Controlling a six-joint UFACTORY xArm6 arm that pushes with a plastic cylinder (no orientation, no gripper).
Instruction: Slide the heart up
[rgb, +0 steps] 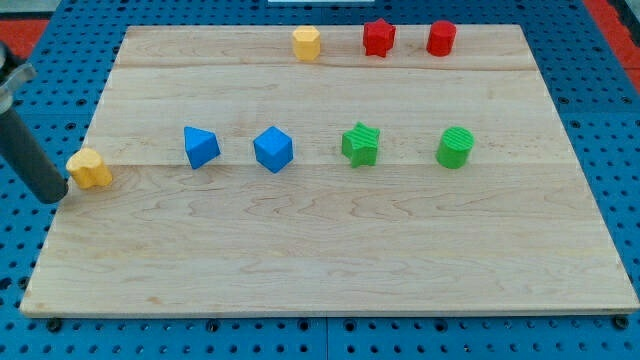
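Eight small coloured blocks sit on a pale wooden board (330, 260) that rests on a blue gridded surface. At the view's far left, my tip (58, 197) is the lower end of a dark rod that slants down from the upper left corner; the tip sits at the board's left edge, just beside and slightly below the yellow heart (90, 168), and whether the two touch cannot be told. The rod has no hand or jaws, so nothing is spread, pressed together or pinching. The yellow heart, the block to be moved, lies at the board's left edge, about midway between the view's top and bottom. Its shape is small and soft at this size, so which way its point faces and the line of its long axis cannot be made out with confidence. Moving right along the same middle row come a blue triangular block (200, 147), then a blue cube-like block (272, 149) near it, then a green star (361, 144), then a green cylinder (455, 147) toward the right. Along the board's top edge, well apart from the middle row, stand a yellow hexagonal block (306, 43), a red star (378, 37) and a red cylinder (441, 38). No brand, label or writing can be read anywhere.
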